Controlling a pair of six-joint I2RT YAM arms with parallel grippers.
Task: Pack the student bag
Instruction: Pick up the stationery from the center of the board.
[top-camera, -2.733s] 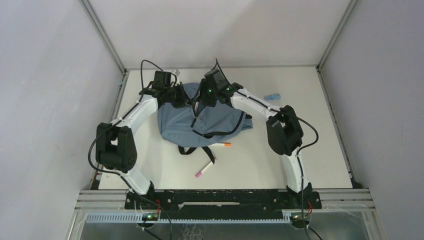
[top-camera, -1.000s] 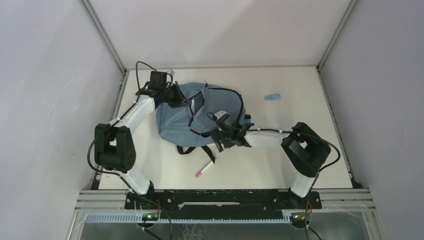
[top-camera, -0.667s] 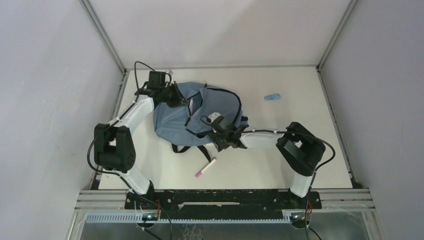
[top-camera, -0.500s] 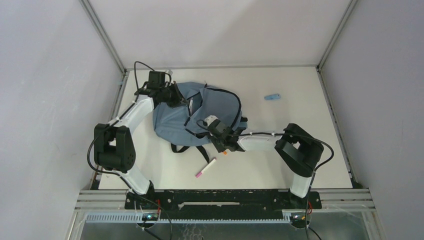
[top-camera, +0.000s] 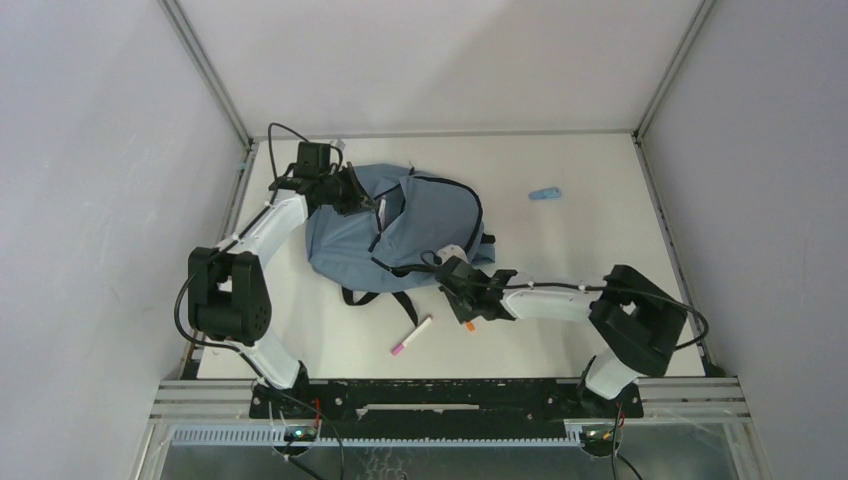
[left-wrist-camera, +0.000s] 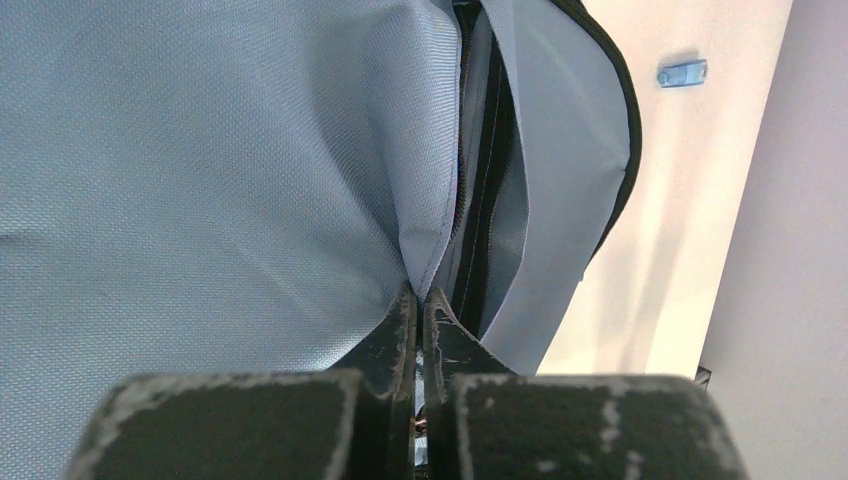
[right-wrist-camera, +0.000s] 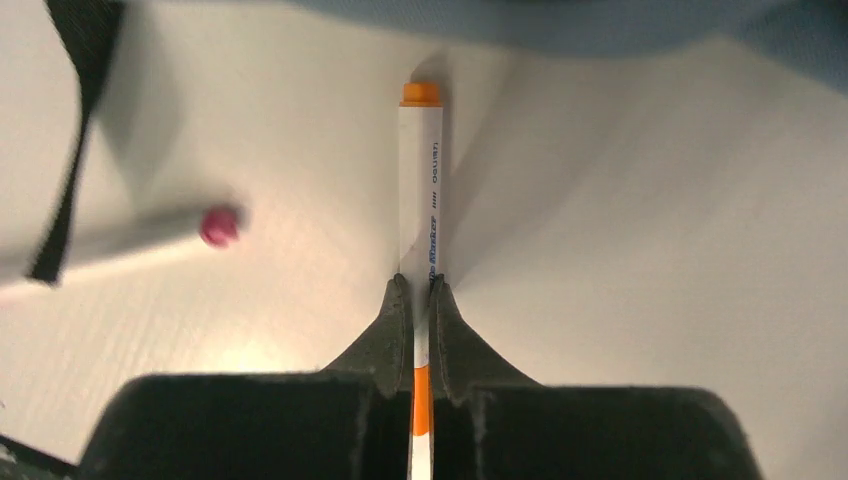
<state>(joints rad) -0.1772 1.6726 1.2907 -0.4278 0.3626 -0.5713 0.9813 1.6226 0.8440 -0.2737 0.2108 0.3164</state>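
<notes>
Tightly, the right gripper (right-wrist-camera: 420, 288) pinches a smooth white orange-capped marker (right-wrist-camera: 420, 180); left gripper (left-wrist-camera: 420, 302) clamps the woven blue-grey bag (left-wrist-camera: 200, 150) edge, zip (left-wrist-camera: 478, 200) gaping toward twelve o'clock

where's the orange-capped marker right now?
The orange-capped marker is clamped in the right end effector, top view centre, just near-side of the student bag and right of the pink-capped marker.

The white table (top-camera: 600, 220) carries the bag (top-camera: 345, 245). A pink-capped marker (top-camera: 412, 335) lies on the table, just on the near side of the bag. A small blue item (top-camera: 545, 193) lies well to the right of the bag. My right pincer (right-wrist-camera: 421, 290) clamps an orange marker (right-wrist-camera: 421, 180) near the bag; I cannot tell whether it touches the table.
</notes>
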